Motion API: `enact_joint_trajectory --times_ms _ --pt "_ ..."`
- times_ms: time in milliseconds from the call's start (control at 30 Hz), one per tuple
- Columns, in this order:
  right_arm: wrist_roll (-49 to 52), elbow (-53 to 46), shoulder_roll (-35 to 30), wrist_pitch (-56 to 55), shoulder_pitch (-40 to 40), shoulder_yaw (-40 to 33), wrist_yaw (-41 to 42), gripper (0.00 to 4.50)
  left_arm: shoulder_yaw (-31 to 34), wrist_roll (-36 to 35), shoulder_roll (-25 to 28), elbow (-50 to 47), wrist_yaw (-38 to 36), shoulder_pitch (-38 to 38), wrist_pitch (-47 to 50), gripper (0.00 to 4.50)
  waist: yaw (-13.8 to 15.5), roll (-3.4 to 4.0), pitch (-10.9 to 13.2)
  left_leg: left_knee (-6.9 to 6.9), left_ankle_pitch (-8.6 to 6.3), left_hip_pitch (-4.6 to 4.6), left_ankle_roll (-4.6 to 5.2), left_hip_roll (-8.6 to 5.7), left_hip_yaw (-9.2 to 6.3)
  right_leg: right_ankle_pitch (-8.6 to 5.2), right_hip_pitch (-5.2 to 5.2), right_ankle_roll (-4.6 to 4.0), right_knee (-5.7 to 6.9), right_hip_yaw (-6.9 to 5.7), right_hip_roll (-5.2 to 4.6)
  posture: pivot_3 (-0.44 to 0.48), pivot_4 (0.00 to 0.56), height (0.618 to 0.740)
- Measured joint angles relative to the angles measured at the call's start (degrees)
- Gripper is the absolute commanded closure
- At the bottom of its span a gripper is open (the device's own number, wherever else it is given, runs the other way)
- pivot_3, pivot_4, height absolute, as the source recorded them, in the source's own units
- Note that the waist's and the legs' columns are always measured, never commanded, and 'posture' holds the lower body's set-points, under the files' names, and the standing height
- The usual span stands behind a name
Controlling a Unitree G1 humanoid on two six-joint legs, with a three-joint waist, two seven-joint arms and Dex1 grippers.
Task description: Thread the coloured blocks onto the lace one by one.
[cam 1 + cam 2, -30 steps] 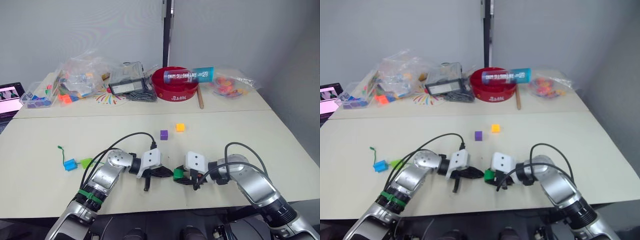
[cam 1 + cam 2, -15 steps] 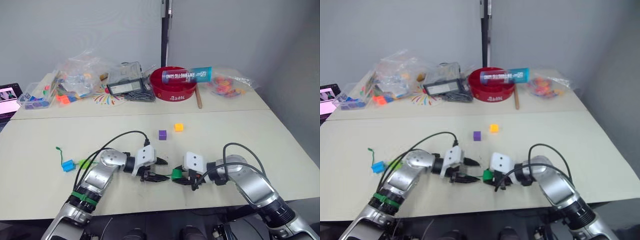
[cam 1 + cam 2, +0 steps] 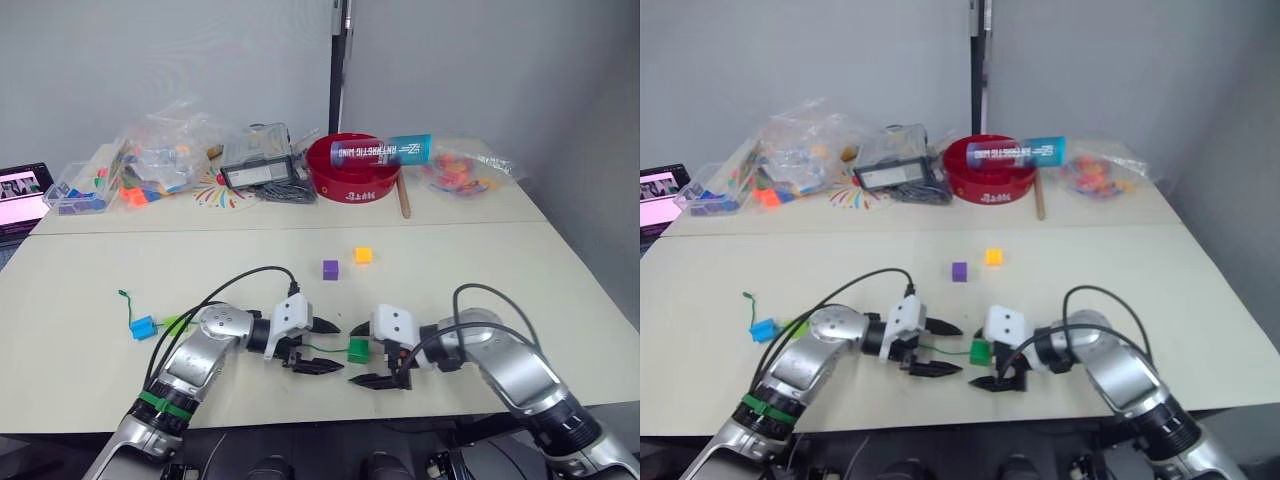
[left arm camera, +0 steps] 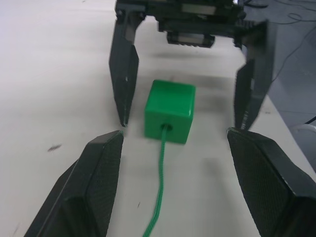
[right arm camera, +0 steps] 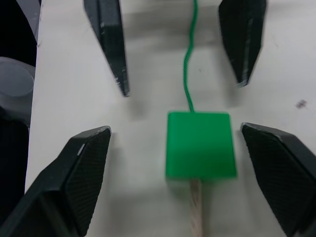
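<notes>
- Pale desk (image 3: 520, 270) under my arms, with a grey wall behind it and a clutter of bags, a red bowl (image 3: 352, 170) and a blue tube (image 3: 378, 150) along its far edge.
- My left gripper (image 3: 317, 346) lies low on the desk, jaws spread wide and holding nothing.
- My right gripper (image 3: 366, 363) faces it from the other side, jaws likewise released.
- Between the two sits the dark green block (image 4: 170, 110), flat on the desk and untouched by any finger.
- My lace (image 4: 159, 190) enters the hole in the block's face toward my left gripper, and its pale stiff tip (image 5: 196, 206) sticks out of the opposite face, toward my right gripper (so this block is threaded).
- From there the lace runs back toward my left, where a light green block (image 3: 173, 323) and a blue block (image 3: 141, 326) lie close together near the desk's left side, with the lace's tail (image 3: 124, 298) curling just beyond them.
- A purple block (image 3: 330, 269) and an orange-yellow block (image 3: 362, 255) sit loose farther out, near each other and well apart from my grippers.
</notes>
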Motion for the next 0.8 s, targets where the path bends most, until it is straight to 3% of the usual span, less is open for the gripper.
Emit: enact_joint_trajectory --times_ms 233,567,600,800 --pt "1.6 1.4 -2.3 -2.6 4.9 -3.3 0.0 0.07 -2.0 2.6 -4.0 6.3 1.6 -3.1 -3.3 0.98 -0.1 -0.02 0.0 -0.01 0.0 0.01 0.0 0.01 0.03 0.0 -0.01 0.0 0.01 0.03 0.02 0.0 0.15 0.74" --pt "1.5 2.4 -1.8 -4.6 4.9 -3.3 -1.4 0.07 -3.2 3.1 -7.5 10.5 0.7 -4.3 -5.2 0.98 -0.1 -0.02 0.0 0.03 0.0 -0.01 0.0 0.0 0.02 0.0 0.0 0.01 0.01 0.02 0.02 0.0 0.15 0.74" --pt "1.5 2.4 -1.8 -4.7 4.9 -3.3 -1.5 0.0 -3.4 3.2 -7.7 10.8 0.6 -4.3 -5.6 1.55 -0.1 -0.02 0.0 0.03 0.0 -0.01 0.0 0.0 0.02 0.0 0.0 0.01 0.01 0.02 0.02 0.0 0.15 0.74" --pt "1.7 2.4 -1.9 -4.6 4.9 -3.3 -1.7 0.0 -3.4 3.4 -7.4 11.6 -0.6 -4.4 -6.8 3.3 -0.1 -0.02 0.0 0.02 0.0 0.0 0.0 0.01 0.02 0.0 0.0 0.01 0.01 0.02 0.03 0.0 0.15 0.74"
